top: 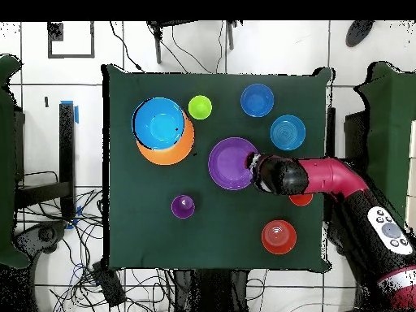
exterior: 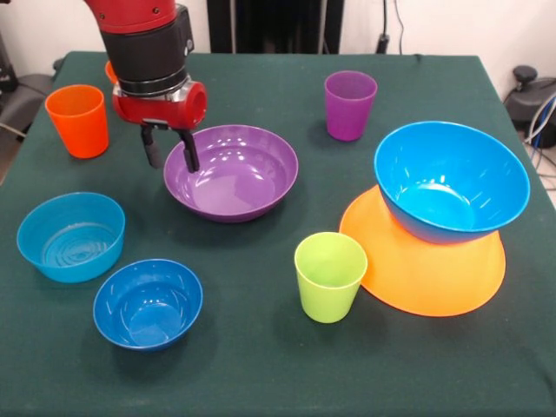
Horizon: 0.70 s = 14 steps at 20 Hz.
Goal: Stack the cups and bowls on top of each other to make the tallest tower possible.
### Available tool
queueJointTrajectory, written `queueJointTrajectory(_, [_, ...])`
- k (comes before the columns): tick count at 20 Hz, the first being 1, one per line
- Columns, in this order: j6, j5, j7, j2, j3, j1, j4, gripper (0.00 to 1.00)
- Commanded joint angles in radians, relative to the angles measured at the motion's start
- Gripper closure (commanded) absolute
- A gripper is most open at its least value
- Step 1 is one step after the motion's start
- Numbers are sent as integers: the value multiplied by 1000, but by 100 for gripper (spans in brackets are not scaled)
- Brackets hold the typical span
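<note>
My gripper [exterior: 169, 149] hangs open over the left rim of the large purple bowl [exterior: 233, 172], one finger inside the bowl and the other outside it. In the overhead view the gripper [top: 253, 167] sits at that bowl's [top: 230, 162] right edge. The large blue bowl [exterior: 452, 181] rests upright on the upturned orange-yellow bowl [exterior: 426, 274]. Standing alone are the orange cup [exterior: 78, 120], the purple cup [exterior: 350, 104] and the lime green cup [exterior: 330, 275]. The light blue small bowl [exterior: 71, 236] and the dark blue small bowl [exterior: 148, 302] lie near the front left.
A bit of an orange piece [exterior: 110, 71] shows behind the arm, mostly hidden. Everything stands on a dark green tablecloth [exterior: 261, 365]. Cables and chair parts lie beyond the table's edges.
</note>
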Motion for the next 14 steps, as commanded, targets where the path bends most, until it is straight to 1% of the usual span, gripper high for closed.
queueJointTrajectory(1, [121,-23,-318,25,26,2,-30,0])
queueJointTrajectory(4, [134,-12,-325,11,29,3,-30,0])
queueJointTrajectory(7, [134,-12,-329,14,28,3,-34,0])
queueJointTrajectory(11, [113,-27,-324,39,18,7,-47,0])
queueJointTrajectory(14, [96,-43,-332,72,12,3,-64,0])
